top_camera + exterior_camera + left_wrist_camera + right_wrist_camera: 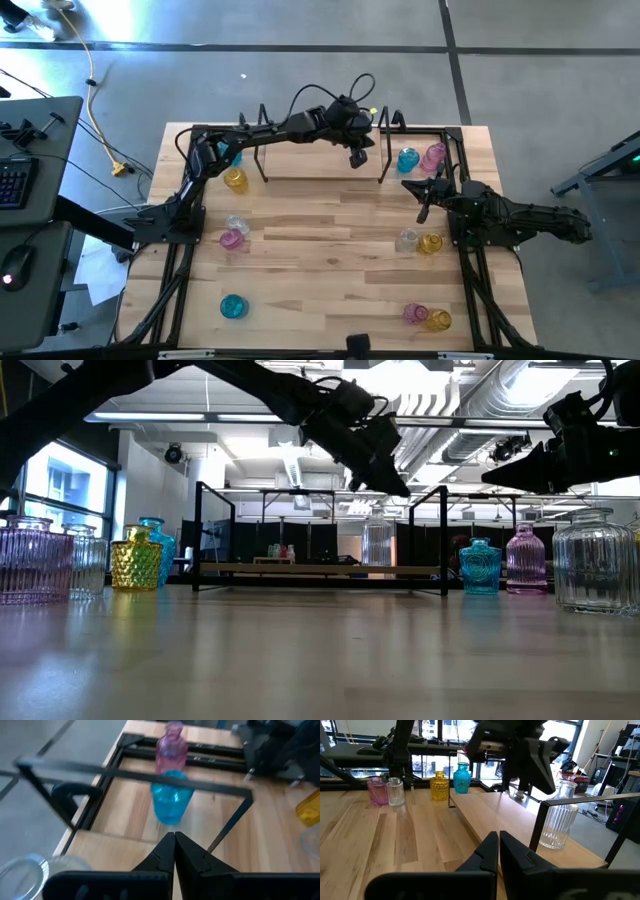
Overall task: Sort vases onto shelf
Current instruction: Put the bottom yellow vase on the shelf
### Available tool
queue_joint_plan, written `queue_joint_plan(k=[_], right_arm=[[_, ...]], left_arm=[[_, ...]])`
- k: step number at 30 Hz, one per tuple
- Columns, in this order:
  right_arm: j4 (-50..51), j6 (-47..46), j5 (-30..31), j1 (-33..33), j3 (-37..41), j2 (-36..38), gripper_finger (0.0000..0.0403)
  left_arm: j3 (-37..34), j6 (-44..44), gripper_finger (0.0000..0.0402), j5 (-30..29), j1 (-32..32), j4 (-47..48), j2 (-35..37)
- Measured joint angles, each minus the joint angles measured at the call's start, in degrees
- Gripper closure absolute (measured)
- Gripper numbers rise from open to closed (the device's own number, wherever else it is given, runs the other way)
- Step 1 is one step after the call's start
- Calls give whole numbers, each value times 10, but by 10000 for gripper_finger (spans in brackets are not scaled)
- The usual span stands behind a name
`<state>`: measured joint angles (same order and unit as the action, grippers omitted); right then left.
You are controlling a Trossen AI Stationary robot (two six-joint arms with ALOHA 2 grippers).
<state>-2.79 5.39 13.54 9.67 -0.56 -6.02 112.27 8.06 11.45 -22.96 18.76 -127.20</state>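
Your left gripper (357, 160) is hanging above the right end of the small black thin-metal-frame shelf (320, 178) at the far side of the wooden bench (320, 270), with its fingers (172, 851) pressed fully together and holding nothing. Just past that end of the shelf, a teal-blue bulbous glass vase (407, 159) and a pink ribbed glass vase (433, 155) are standing side by side on the bench. A clear ribbed glass vase (558, 815) is standing by the shelf's end post. Your right gripper (423, 212) is hovering near the bench's right side, pointing toward the shelf; its fingers (496, 851) are also closed tight and gripping nothing. More vases are sitting in pairs along both bench sides, including a yellow one (235, 179) and a lone teal one (233, 306).
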Motion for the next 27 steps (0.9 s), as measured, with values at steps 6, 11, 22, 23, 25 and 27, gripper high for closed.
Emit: queue_joint_plan(k=[6,11,22,23,25,27], right_arm=[[0,0,0,0,0,0,403],[0,0,0,0,0,0,403],[0,0,-2,0,0,-11,403],[0,0,-2,0,0,-11,403],[0,0,-2,0,0,-11,403],[0,0,-2,0,0,-11,403]], left_arm=[[-21,-7,401,0,18,-59,1],[-123,-58,402,0,22,-183,31],[-303,-32,402,-20,36,-282,167],[-319,-30,401,-26,38,-286,184],[-351,-29,401,-34,40,-302,213],[-389,-30,402,-35,42,-317,243]])
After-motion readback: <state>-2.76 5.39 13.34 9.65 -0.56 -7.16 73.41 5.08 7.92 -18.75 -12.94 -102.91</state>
